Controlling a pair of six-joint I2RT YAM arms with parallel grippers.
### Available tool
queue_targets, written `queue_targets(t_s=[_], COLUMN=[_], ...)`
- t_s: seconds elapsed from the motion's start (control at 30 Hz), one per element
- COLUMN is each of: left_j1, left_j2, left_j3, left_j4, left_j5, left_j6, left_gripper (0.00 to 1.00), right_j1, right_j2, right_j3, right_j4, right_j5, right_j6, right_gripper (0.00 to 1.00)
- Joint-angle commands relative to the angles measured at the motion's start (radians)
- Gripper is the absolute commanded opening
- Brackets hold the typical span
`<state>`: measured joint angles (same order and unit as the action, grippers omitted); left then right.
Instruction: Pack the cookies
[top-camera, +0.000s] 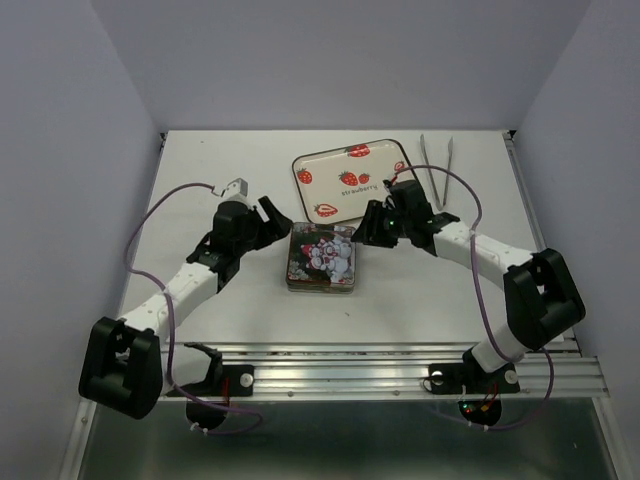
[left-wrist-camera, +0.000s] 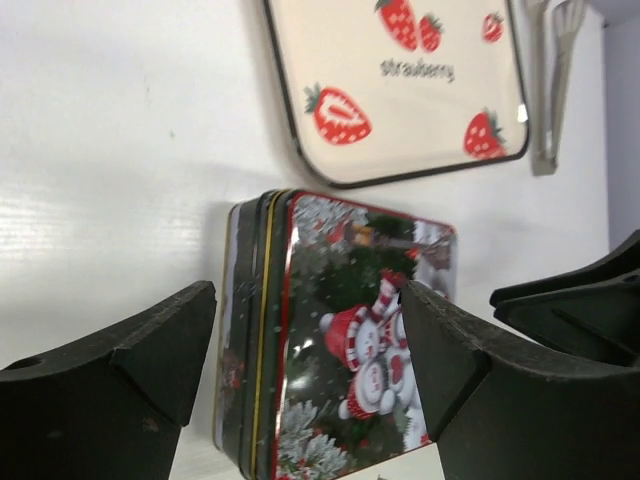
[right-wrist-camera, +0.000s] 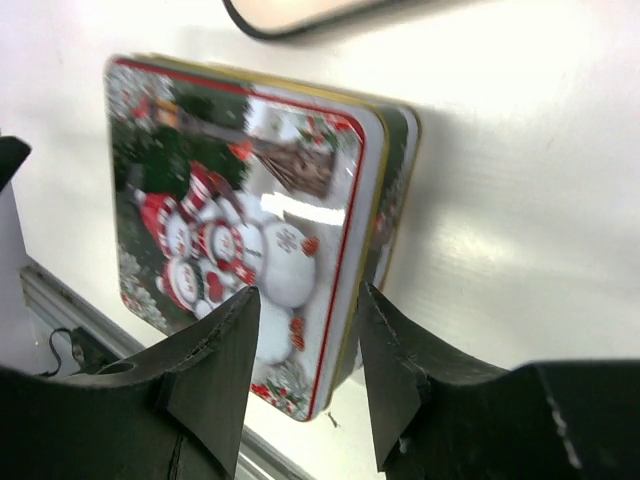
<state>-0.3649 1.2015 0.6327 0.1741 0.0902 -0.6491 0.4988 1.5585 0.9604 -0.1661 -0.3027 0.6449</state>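
Note:
The cookies are out of view. A closed tin (top-camera: 322, 258) with a snowman lid lies flat on the table between the two arms. My left gripper (top-camera: 270, 215) hovers by the tin's far left corner, open wide. In the left wrist view the tin (left-wrist-camera: 340, 330) shows in the gap of the left gripper (left-wrist-camera: 308, 300), untouched. My right gripper (top-camera: 369, 228) hangs by the tin's far right corner, open about halfway. In the right wrist view the right gripper (right-wrist-camera: 309, 295) frames the tin's (right-wrist-camera: 250, 200) right edge with no contact.
An empty strawberry-print tray (top-camera: 335, 165) lies behind the tin, also seen as the tray (left-wrist-camera: 420, 120) in the left wrist view. Metal tongs (top-camera: 438, 170) rest at the back right. Grey walls close in the table; a metal rail (top-camera: 400, 370) runs along its near edge.

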Motion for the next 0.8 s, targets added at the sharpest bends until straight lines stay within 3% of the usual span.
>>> queue_targets(t_s=[0.0,0.07,0.1,0.17,0.2,0.3,0.53,0.77], left_j1=[-0.017,-0.057,-0.071,-0.112,-0.121,-0.124,-0.126,-0.126], left_j2=[-0.069,-0.057,-0.046,-0.002,0.03,0.073,0.203,0.274], left_j3=[0.071,0.09,0.097,0.113,0.114,0.09,-0.011,-0.018], left_j4=[-0.007,-0.004,-0.001,0.007,0.01,0.042,0.062,0.05], left_j5=[-0.047,-0.046,-0.044,-0.044,-0.046,-0.029,-0.038,-0.044], left_j6=[0.037,0.046,0.051,0.066,0.063,0.036,-0.027,-0.046], left_gripper=[0.85,0.77,0.67,0.57,0.46,0.35,0.27,0.2], right_j1=[0.006,0.018,0.029,0.038,0.038,0.047,0.057,0.066], right_j2=[-0.04,-0.022,0.004,0.037,0.075,0.155,0.307,0.312], right_j3=[0.103,0.141,0.179,0.215,0.239,0.248,0.219,0.221], right_j4=[-0.009,-0.009,-0.009,-0.006,-0.003,0.013,0.013,0.013], right_j5=[0.089,0.096,0.096,0.096,0.096,0.056,0.043,0.022], right_j6=[-0.085,-0.105,-0.119,-0.132,-0.131,-0.116,-0.082,-0.094], right_gripper=[0.47,0.41,0.37,0.32,0.29,0.26,0.21,0.21])
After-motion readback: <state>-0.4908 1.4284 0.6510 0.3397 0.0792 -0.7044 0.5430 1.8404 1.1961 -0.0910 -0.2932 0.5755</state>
